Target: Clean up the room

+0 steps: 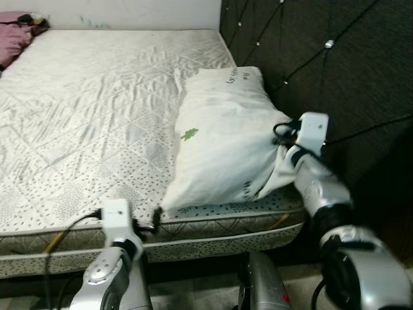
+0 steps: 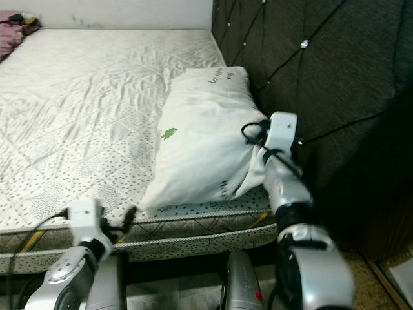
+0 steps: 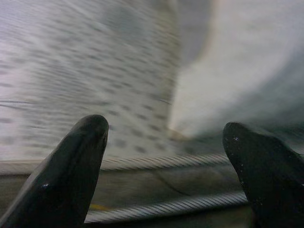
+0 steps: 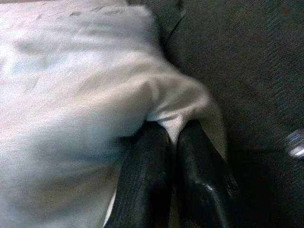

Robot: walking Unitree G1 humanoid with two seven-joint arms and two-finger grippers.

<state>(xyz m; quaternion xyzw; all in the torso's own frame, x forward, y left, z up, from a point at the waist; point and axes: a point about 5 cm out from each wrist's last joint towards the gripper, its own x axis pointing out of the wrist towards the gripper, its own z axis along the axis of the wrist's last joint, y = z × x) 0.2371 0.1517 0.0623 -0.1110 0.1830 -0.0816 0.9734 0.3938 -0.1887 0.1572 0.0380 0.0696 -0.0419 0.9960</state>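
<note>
Nearest, the left tool point(image 3: 166, 161) gapes wide at the mattress point(image 1: 97, 110) edge while the right tool point(image 4: 173, 142) pinches the white pillow's point(image 1: 222, 139) four-o'clock corner; straightening it along the headboard point(image 1: 322, 71) likely needs a left-side grip next.

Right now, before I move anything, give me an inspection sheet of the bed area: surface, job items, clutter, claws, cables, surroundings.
Surface: bare quilted mattress, no sheet on it.
Job's things: white pillow lying at the mattress's right side, against the headboard, one corner near the front edge.
Clutter: pink cloth bundle at the far left corner.
Claws: right claw shut on a pinched fold at the pillow's corner; left claw open, at the mattress's front edge near the pillow's near corner, holding nothing.
Cables: black wires on both wrists; nothing loose seen on the bed.
Surroundings: dark tufted headboard on the right, pale wall beyond.
</note>
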